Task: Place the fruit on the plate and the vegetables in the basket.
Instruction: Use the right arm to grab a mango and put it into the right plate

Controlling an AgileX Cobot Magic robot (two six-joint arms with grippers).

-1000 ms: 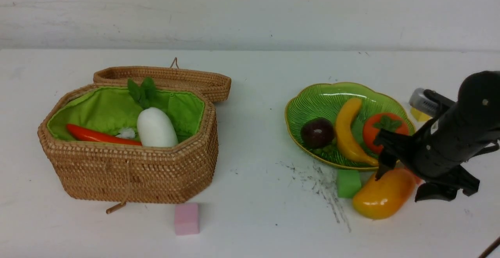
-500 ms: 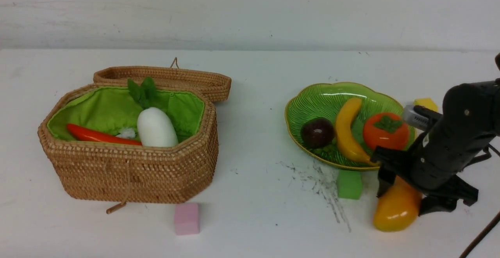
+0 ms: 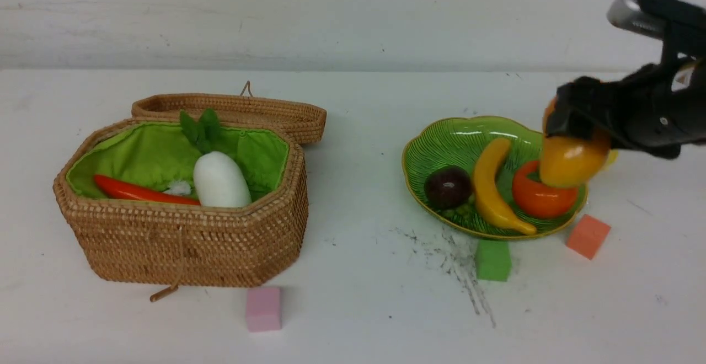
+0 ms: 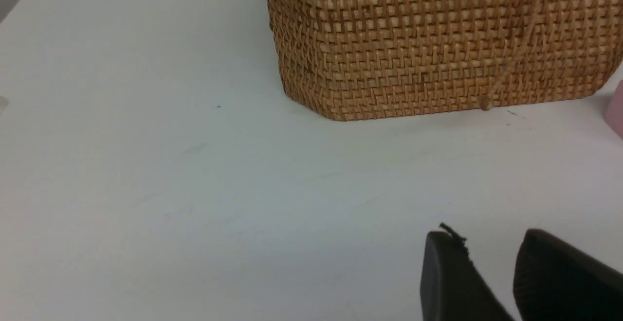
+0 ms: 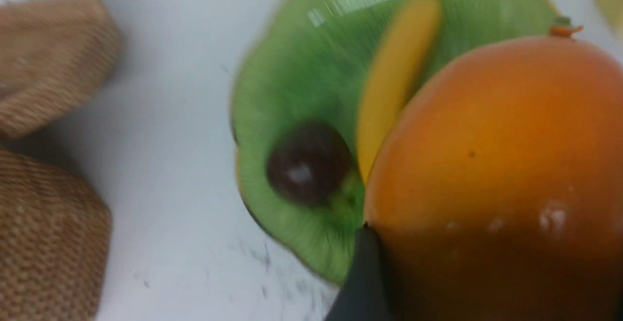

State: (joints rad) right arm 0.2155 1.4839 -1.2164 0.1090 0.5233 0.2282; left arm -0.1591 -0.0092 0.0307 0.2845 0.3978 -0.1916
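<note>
My right gripper (image 3: 576,132) is shut on the yellow-orange mango (image 3: 571,160) and holds it in the air above the right side of the green plate (image 3: 458,138), just over the persimmon (image 3: 540,201). The banana (image 3: 488,187) and the mangosteen (image 3: 448,186) also lie on the plate. In the right wrist view the mango (image 5: 496,165) fills the space beside one dark finger (image 5: 365,277). The white radish (image 3: 220,179) and the red pepper (image 3: 138,190) lie in the open basket (image 3: 182,242). No eggplant shows. My left gripper (image 4: 486,248) hangs low over the table near the basket wall (image 4: 438,44), jaws slightly apart and empty.
The basket lid (image 3: 231,111) lies open behind the basket. A green cube (image 3: 492,259) and an orange cube (image 3: 588,236) sit just in front of the plate. A pink cube (image 3: 263,309) is in front of the basket. Dark scuff marks run near the green cube.
My right gripper closed on the mango on the table in front of the plate, then lifted it up and back over the plate. The orange cube has come into view.
</note>
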